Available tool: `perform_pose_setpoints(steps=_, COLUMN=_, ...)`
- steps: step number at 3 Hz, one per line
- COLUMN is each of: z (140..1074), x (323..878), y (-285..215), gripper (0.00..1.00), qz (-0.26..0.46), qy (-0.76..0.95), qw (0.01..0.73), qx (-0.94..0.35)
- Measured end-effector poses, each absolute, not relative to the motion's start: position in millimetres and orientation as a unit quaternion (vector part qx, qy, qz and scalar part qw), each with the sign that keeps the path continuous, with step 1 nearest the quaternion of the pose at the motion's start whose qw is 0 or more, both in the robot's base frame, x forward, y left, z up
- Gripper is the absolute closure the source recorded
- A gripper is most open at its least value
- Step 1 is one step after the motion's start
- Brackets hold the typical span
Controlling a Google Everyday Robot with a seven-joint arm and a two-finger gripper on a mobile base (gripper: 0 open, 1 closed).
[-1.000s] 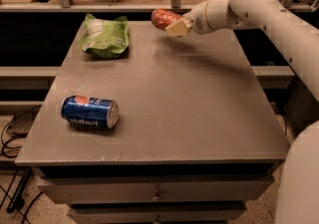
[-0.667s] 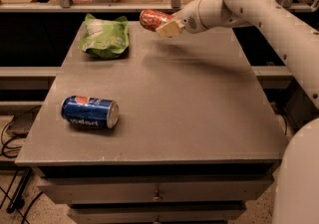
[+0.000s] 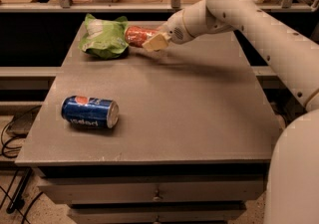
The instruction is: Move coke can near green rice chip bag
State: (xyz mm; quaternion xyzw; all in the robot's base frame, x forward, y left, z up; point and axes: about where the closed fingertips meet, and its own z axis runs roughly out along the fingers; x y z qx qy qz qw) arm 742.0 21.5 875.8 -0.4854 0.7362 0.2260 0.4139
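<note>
On the left, a blue can (image 3: 89, 112) lies on its side on the tabletop (image 3: 189, 108), well apart from the rest. At the back sits the green bag (image 3: 103, 36), and the red can (image 3: 137, 35) is just beside it, sideways at the gripper (image 3: 149, 39), whose fingers (image 3: 155, 43) are letting it go. It seems slightly above the surface, though I am not sure. Let go like this, it may roll away, and a push further left may shove the soft bag.
</note>
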Motion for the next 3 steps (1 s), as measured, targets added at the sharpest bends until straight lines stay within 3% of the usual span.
perform_pose_setpoints(steps=2, z=852.1, x=732.3, y=27.8, gripper=0.12, qz=0.234, qy=0.75, qw=0.386, qx=-0.484)
perform_pose_setpoints(steps=3, z=850.2, x=731.9, y=30.0, gripper=0.0, qz=0.235, qy=0.75, qw=0.384, qx=-0.484)
